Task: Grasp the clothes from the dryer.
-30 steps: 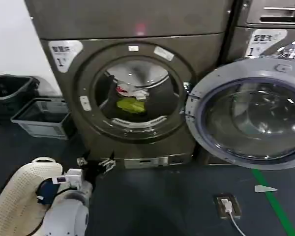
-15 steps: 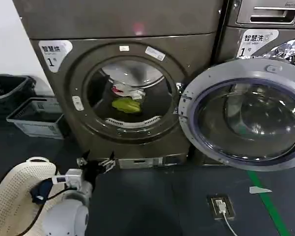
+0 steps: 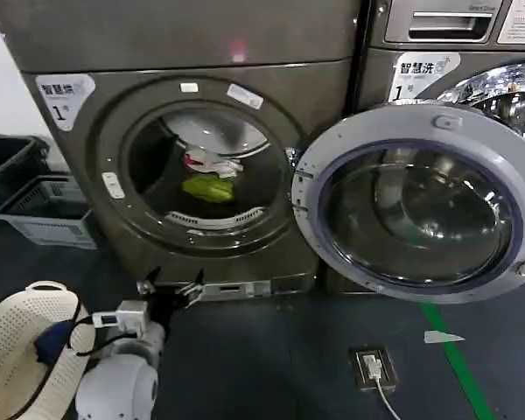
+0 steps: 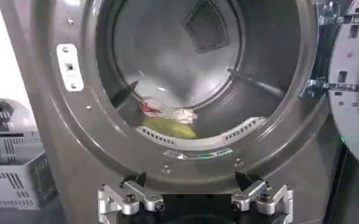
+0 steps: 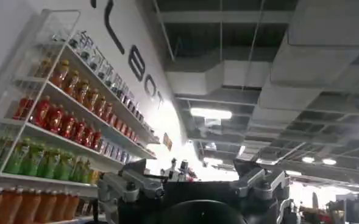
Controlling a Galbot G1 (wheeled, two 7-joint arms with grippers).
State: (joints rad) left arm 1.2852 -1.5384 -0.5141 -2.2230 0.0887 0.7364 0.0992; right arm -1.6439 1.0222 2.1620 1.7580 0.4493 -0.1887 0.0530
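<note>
The dryer (image 3: 70, 175) stands in front of me with its grey-rimmed glass door (image 3: 416, 118) swung open to the right. Inside the drum lie the clothes (image 3: 207, 178): a yellow-green piece with a white and red piece behind it. In the left wrist view the clothes (image 4: 166, 120) rest low in the drum, well beyond the fingers. My left gripper (image 3: 169, 287) hangs open below the porthole, short of the dryer's base; in its own view the left gripper (image 4: 191, 182) holds nothing. My right gripper (image 5: 194, 176) is open, pointing up at a ceiling and shelves.
A second machine with a silver drawer handle (image 3: 437, 22) stands right of the dryer, behind the open door. A grey crate (image 3: 44, 210) and a black bin (image 3: 9, 157) sit on the floor at left. A white mesh basket (image 3: 17, 350) is beside my left arm. A floor socket (image 3: 372, 363) and a green line (image 3: 455, 367) lie at right.
The dryer, its door and the crates have slid left in the head view. The left gripper keeps its place, still open.
</note>
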